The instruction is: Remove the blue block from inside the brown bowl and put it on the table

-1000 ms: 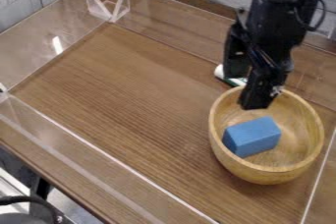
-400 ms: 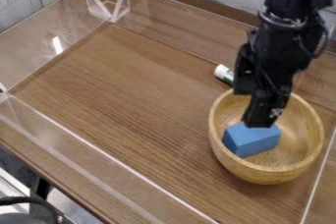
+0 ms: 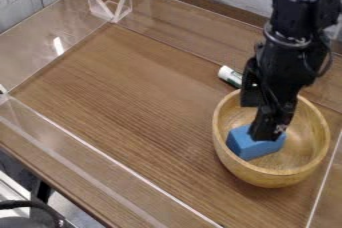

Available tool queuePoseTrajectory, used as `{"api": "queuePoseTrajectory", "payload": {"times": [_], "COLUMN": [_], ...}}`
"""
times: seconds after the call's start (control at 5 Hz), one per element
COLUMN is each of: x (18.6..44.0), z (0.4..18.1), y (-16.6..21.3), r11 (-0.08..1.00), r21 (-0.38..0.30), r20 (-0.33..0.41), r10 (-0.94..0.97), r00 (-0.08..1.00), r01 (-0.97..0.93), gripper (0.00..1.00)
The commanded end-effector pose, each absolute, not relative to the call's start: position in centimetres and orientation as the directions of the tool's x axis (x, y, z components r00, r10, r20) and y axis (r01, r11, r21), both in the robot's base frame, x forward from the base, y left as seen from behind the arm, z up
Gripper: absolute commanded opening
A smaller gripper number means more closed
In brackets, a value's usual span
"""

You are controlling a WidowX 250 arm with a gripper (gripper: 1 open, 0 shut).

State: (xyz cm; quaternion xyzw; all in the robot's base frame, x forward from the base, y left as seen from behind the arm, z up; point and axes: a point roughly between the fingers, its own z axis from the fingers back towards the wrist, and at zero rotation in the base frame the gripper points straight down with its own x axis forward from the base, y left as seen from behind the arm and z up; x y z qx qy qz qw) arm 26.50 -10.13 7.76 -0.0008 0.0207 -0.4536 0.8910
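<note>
Gripper (image 3: 269, 132) pointing down into brown bowl (image 3: 310, 160), fingers spread wide, nothing held. Blue block (image 3: 251, 143) directly beneath fingertips on bowl floor, long axis running lower-left to upper-right.

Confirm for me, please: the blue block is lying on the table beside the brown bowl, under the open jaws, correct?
Not quite. The camera view shows the blue block lying inside the brown bowl, not on the table beside it. The open jaws are indeed just above it.
</note>
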Motion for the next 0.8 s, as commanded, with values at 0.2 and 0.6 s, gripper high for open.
{"api": "queuePoseTrajectory", "payload": {"times": [0.2,0.6], "x": [27.19,27.33], "z": [7.65,7.74], "y": [-10.5,-10.26], "r11": [0.589,0.617], "r21": [0.018,0.034], "r20": [0.015,0.035], "r10": [-0.808,-0.787], "r00": [0.588,0.616], "r01": [0.808,0.786], "gripper": [1.0,1.0]}}
